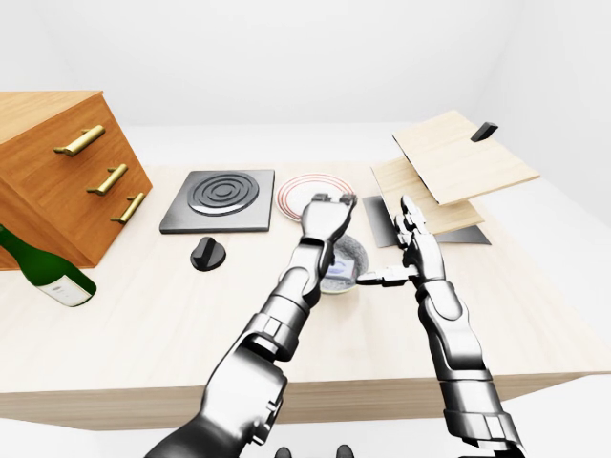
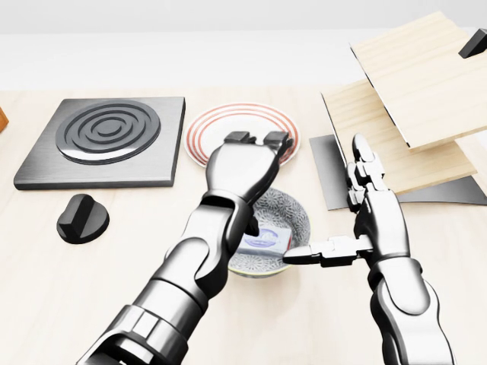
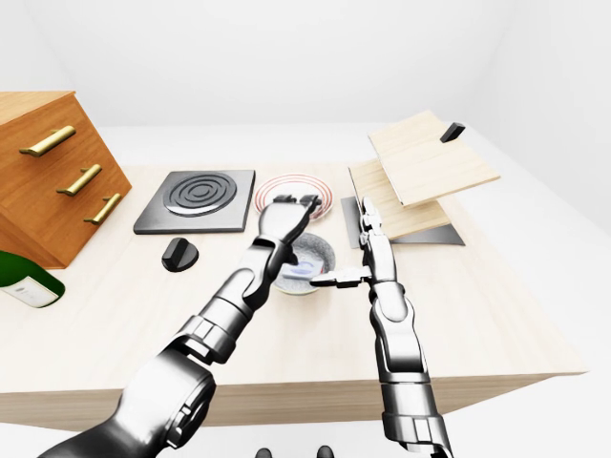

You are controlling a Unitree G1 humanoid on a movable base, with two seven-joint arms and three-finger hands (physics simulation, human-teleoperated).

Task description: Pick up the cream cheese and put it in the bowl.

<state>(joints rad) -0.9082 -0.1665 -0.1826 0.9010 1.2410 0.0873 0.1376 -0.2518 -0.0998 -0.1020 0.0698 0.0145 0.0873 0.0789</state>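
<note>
Two silver arms reach over the pale wood surface (image 1: 143, 315). Left to right in the left-eye view: brown wooden drawer cabinet with brass handles (image 1: 57, 172) at the left edge, green glass wine bottle with white label (image 1: 48, 272) lying on its side just below it. Next, square dark grey hob plate with concentric rings (image 2: 103, 137), and a small black round knob (image 2: 82, 219) below it, apart from it. White plate with red rings (image 2: 251, 125) sits just right of the hob plate.

Left hand (image 2: 251, 156) hangs above the near rim of that plate and over the grey patterned bowl (image 2: 293, 217); fingers (image 2: 278, 141) spread, holding nothing. Forearm covers the bowl's left part.

Small white-and-blue cream cheese box (image 2: 266, 242) lies inside the bowl, tilted against its lower wall.

Right hand (image 2: 365, 213) stands just right of the bowl, palm edge-on, fingers (image 2: 364, 163) straight up and open, thumb pointing left with its tip at the bowl's rim; contact can't be confirmed.

Far right: stacked light wooden boards (image 2: 411, 99) on a dark grey mat (image 2: 331, 179), upper board tilted, small black block (image 2: 473, 42) on its top corner.
</note>
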